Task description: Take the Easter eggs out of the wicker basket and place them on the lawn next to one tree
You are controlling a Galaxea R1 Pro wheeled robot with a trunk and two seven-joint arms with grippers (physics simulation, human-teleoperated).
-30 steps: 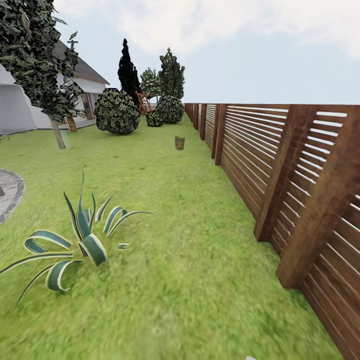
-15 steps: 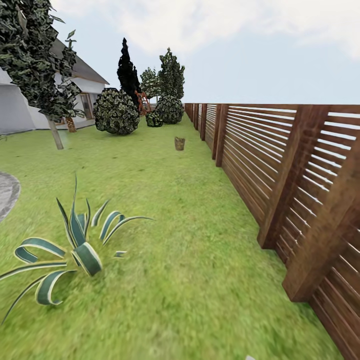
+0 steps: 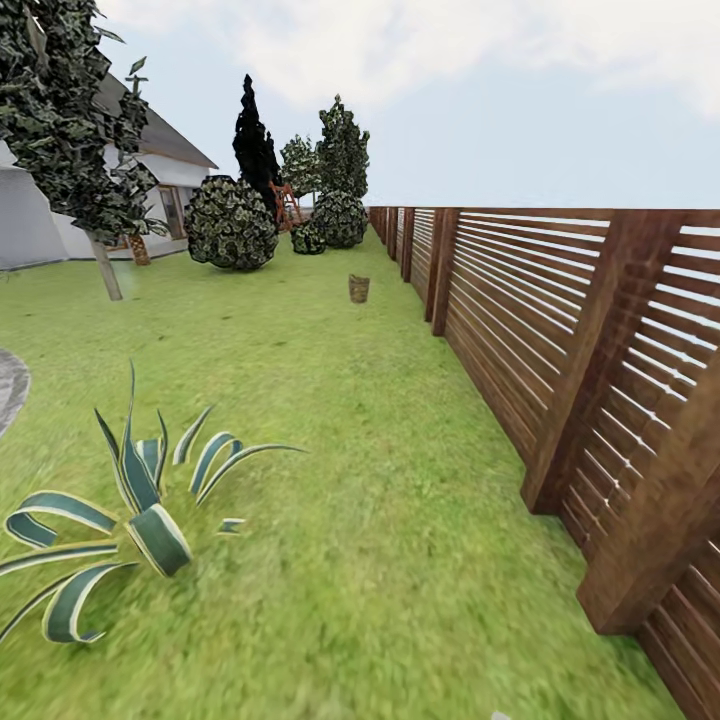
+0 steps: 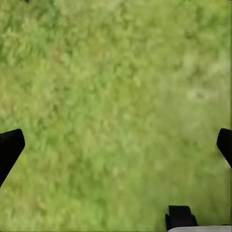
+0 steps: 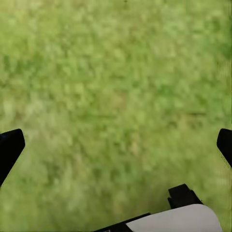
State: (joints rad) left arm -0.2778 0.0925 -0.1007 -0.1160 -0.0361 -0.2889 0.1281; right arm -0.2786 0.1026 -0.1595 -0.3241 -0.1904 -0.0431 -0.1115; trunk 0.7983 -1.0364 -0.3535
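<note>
Far up the lawn (image 3: pixel 330 420) stands the small wicker basket (image 3: pixel 359 288), close to the fence. From this distance the Easter eggs are hidden. A tree (image 3: pixel 70 120) with a pale grey trunk and speckled dark foliage rises at the left, about level with the basket. In the left wrist view my left gripper (image 4: pixel 116 145) hangs open over bare grass, its black fingertips (image 4: pixel 9 147) far apart. The right wrist view has my right gripper (image 5: pixel 116 145) open in the same way above grass, with nothing between its fingers (image 5: pixel 9 147).
A brown slatted fence (image 3: pixel 560 330) runs along the whole right side. A striped agave plant (image 3: pixel 140 500) sits near left, with a paved patch (image 3: pixel 8 385) behind it. Round shrubs (image 3: pixel 232 222), a black tree (image 3: pixel 255 140) and the white house (image 3: pixel 40 215) lie beyond.
The whole head view has advanced along the lawn: the agave and the nearest fence posts have slid lower and outward in the picture. The grippers stay open.
</note>
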